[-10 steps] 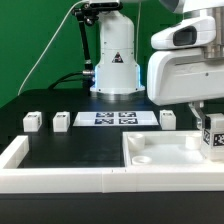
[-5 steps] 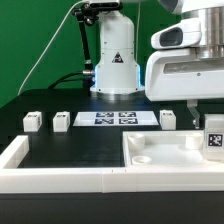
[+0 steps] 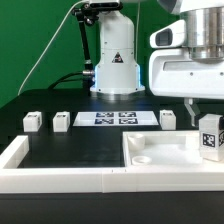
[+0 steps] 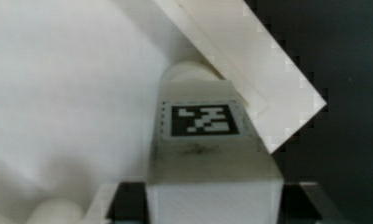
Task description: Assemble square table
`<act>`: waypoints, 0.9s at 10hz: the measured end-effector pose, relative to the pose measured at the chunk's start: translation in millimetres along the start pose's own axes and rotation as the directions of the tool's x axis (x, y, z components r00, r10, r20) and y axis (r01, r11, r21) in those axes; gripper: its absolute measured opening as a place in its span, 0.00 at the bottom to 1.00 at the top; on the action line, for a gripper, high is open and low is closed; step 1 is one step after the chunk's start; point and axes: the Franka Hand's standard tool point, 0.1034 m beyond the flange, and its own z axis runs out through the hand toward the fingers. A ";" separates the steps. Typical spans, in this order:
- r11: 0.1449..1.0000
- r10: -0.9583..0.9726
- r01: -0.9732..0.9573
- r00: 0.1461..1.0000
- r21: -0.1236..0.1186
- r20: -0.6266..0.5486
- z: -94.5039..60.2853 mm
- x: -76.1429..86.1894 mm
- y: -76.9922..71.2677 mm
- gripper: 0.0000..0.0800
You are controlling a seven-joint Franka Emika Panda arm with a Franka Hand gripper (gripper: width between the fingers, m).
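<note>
The square table's white slab (image 3: 160,150) lies at the exterior view's right, with raised edges and a round socket near its corner. My gripper (image 3: 207,120) is shut on a white blocky leg (image 3: 209,138), upright with its tag facing the camera, over the slab's right part. In the wrist view the same leg (image 4: 204,120) stands between my dark fingers (image 4: 133,203), its end against the slab (image 4: 67,90) close to a raised edge (image 4: 254,55). Whether it sits in a socket is hidden. Three loose legs (image 3: 33,121) (image 3: 62,120) (image 3: 167,118) rest on the black table.
The marker board (image 3: 120,118) lies flat between the loose legs, in front of the robot's white base (image 3: 115,65). A long low white border wall (image 3: 60,176) runs along the front and turns up at the exterior view's left.
The gripper has shifted slightly toward the exterior view's left with the leg still held. The loose legs and the slab have not moved.
</note>
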 end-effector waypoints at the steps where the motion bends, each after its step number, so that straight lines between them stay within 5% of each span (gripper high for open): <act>1: 0.995 0.104 -0.104 0.995 -0.003 0.005 0.1 -0.7 0.6 0.36; 6: 0.867 0.499 -0.499 0.865 -0.018 0.047 1.0 -5.0 1.6 0.36; 9: 0.844 0.537 -0.536 0.842 -0.021 0.049 1.7 -6.2 1.4 0.36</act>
